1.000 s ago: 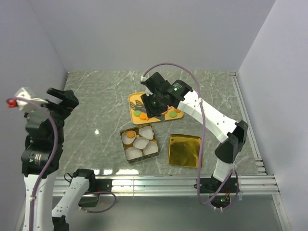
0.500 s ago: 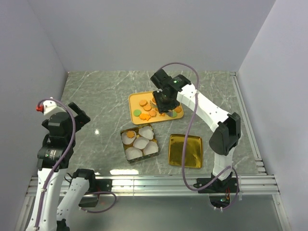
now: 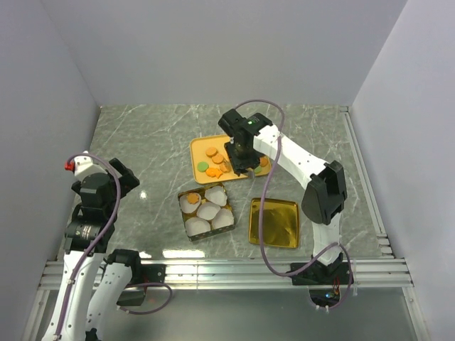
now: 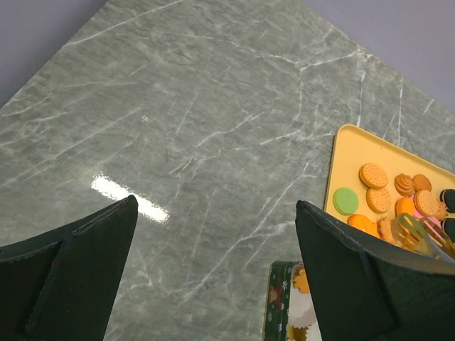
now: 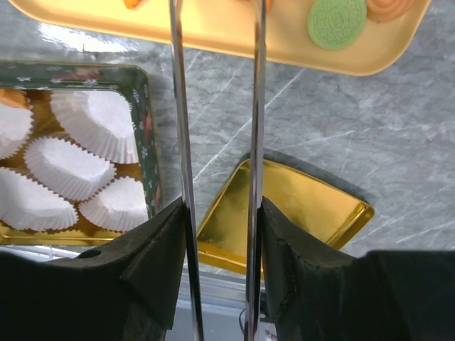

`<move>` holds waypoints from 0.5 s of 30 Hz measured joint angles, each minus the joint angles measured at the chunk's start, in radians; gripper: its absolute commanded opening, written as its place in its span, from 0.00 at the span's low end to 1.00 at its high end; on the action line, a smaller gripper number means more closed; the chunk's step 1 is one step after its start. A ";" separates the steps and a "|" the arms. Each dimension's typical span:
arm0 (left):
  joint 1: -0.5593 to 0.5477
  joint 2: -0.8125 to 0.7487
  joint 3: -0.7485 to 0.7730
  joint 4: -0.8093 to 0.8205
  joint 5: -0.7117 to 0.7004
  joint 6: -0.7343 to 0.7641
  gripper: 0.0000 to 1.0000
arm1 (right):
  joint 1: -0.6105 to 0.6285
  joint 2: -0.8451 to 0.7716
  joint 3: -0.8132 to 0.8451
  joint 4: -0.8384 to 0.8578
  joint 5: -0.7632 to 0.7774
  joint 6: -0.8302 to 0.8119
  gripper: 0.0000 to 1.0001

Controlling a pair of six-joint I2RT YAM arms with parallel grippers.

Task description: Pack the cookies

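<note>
The cookies (image 3: 212, 160) lie on a yellow tray (image 3: 196, 146): orange and tan rounds and a green one (image 4: 345, 200). They also show in the left wrist view (image 4: 373, 175). My right gripper (image 3: 239, 153) hovers over the tray's middle, shut on metal tongs (image 5: 179, 106) whose two blades run between its fingers; the tong tips (image 4: 414, 231) reach among the cookies. In the right wrist view the gripper (image 5: 220, 206) looks down on the tray's near edge (image 5: 213, 28). My left gripper (image 4: 215, 202) is open and empty above bare table at the left (image 3: 119, 179).
A green patterned tin (image 3: 180, 206) holding white pleated paper cups (image 5: 71, 167) stands in front of the tray. One orange cookie sits in its far left cup. A gold lid (image 3: 272, 222) lies to its right. White walls close in the marble table.
My left arm has dropped lower. My right arm has turned and shifted over the tray, uncovering the cookies on its left half.
</note>
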 measured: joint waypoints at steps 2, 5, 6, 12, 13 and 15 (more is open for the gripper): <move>-0.005 -0.003 -0.006 0.013 0.006 0.006 0.98 | 0.003 0.019 0.010 -0.011 0.000 0.003 0.50; -0.012 -0.003 -0.007 0.021 0.008 0.017 0.98 | 0.010 0.039 0.019 -0.017 0.001 0.008 0.50; -0.014 -0.005 -0.007 0.026 0.008 0.019 0.98 | 0.013 0.044 0.023 -0.023 0.000 0.011 0.50; -0.033 -0.018 -0.007 0.046 0.011 0.024 0.97 | 0.042 0.058 0.090 -0.043 0.000 0.024 0.50; -0.037 -0.018 -0.007 0.048 0.011 0.024 0.97 | 0.047 0.059 0.101 -0.043 0.000 0.027 0.51; -0.044 -0.018 -0.008 0.050 0.011 0.024 0.97 | 0.054 0.059 0.119 -0.045 -0.001 0.037 0.50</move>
